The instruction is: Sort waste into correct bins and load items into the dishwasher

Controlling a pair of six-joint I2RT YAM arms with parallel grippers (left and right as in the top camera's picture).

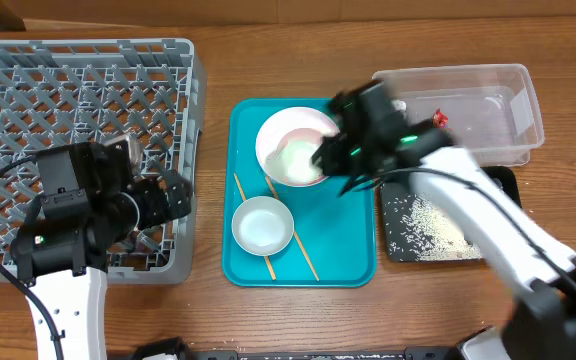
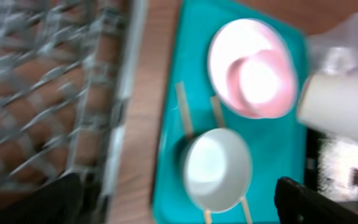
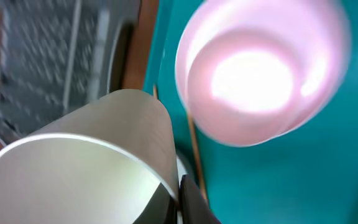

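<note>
White cup [image 3: 86, 171] in right claw [image 1: 330, 158] (rim pinched), over teal tray [image 3: 278, 180]

Robot manipulation lab bench, dressed up as a dish station. Bare wooden tabletop [image 1: 218, 50], white robot left arm [image 1: 68, 300] and white robot right arm [image 1: 488, 225]. Right claw [image 1: 324, 158] is clamped on a white cup [image 3: 79, 180]. Props:
- square grey plastic lattice dish rack [image 1: 78, 90] left of that claw
- teal plastic tray [image 1: 353, 240] under it
- clear plastic rectangular tub [image 1: 468, 85] and shallow black rectangular tray [image 1: 390, 252] to its right

Brown wood-grain tabletop [image 1: 298, 50], pale sheen of soft, even light across its surface.
</note>
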